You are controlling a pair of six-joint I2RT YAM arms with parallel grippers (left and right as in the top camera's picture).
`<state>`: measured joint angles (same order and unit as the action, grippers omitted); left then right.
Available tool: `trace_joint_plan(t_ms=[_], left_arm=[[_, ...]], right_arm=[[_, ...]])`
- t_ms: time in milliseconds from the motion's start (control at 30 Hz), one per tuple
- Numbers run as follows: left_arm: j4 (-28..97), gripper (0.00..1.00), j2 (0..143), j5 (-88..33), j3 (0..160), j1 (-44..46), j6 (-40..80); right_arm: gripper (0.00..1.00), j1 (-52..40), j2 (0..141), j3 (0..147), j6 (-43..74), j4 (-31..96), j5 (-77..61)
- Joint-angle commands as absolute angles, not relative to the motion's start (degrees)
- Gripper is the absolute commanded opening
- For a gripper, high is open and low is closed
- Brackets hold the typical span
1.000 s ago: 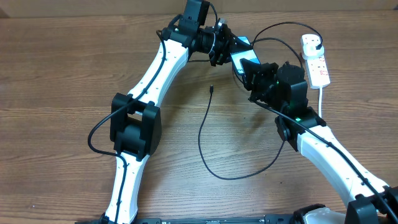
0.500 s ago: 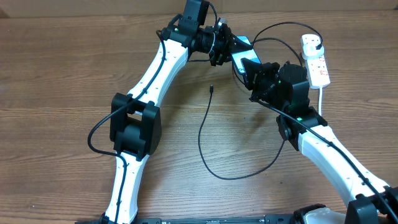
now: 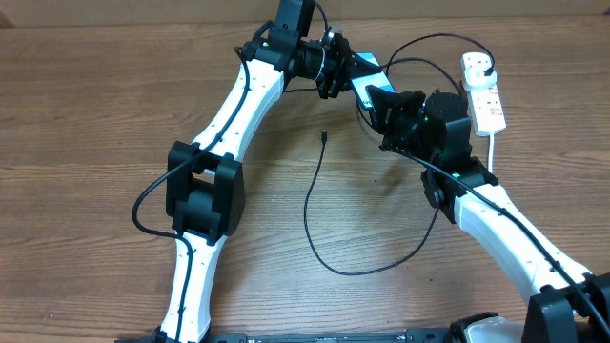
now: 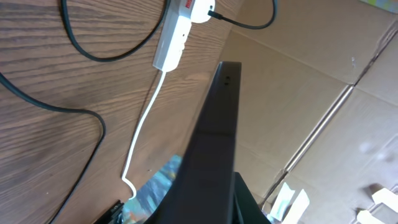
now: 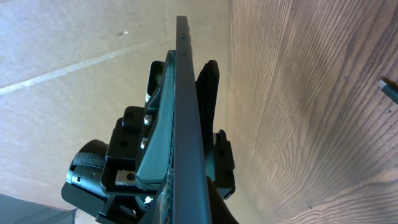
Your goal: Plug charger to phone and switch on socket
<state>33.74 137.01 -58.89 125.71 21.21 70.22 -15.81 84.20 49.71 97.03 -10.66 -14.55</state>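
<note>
The phone (image 3: 366, 78) is held off the table at the back, between both grippers, its light blue screen partly showing. My left gripper (image 3: 341, 71) is shut on its far end and my right gripper (image 3: 382, 103) is shut on its near end. In each wrist view the phone (image 4: 214, 124) (image 5: 186, 106) runs edge-on out from between the jaws. The charger's connector tip (image 3: 325, 135) lies loose on the wood, apart from the phone. Its thin black cable (image 3: 348, 272) loops forward and back towards the socket (image 3: 483, 95). The socket is a white power strip at the back right with a white plug (image 3: 489, 65) in it.
The socket's white lead (image 3: 493, 148) runs forward beside the right arm. A cardboard wall (image 4: 311, 93) stands behind the table's far edge. Bare wooden tabletop (image 3: 95, 124) lies to the left and in front of the cable loop.
The left jaws have closed a little more on the phone. The left arm and the phone's far end have shifted slightly towards the back. The right arm has barely moved.
</note>
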Motion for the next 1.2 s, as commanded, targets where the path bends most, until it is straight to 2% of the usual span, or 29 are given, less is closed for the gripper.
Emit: trace_joint_plan(t_ms=[0,433,500,667,867,1167], left_arm=[[30.85,0.04,136.07,-55.61,126.87,17.10,70.91],[30.92,0.04,136.07,-59.90,126.87,13.30,63.77],[31.53,0.04,136.07,-60.01,126.87,12.73,63.00],[31.64,0.04,136.07,-61.80,126.87,10.87,61.60],[31.68,0.04,136.07,-66.98,126.87,8.69,56.82],[31.70,0.04,136.07,-76.58,126.87,6.59,47.51]], right_arm=[[0.05,-16.91,86.28,47.31,88.18,-7.35,-18.87],[0.47,-16.84,86.28,47.33,88.01,-8.93,-17.56],[0.49,-16.60,86.28,47.33,86.72,-9.13,-17.56],[0.62,-15.44,86.28,47.33,79.15,-10.11,-17.67],[0.71,-14.37,86.28,47.33,64.31,-8.78,-20.27],[0.83,-14.37,86.26,50.70,48.05,8.16,-23.62]])
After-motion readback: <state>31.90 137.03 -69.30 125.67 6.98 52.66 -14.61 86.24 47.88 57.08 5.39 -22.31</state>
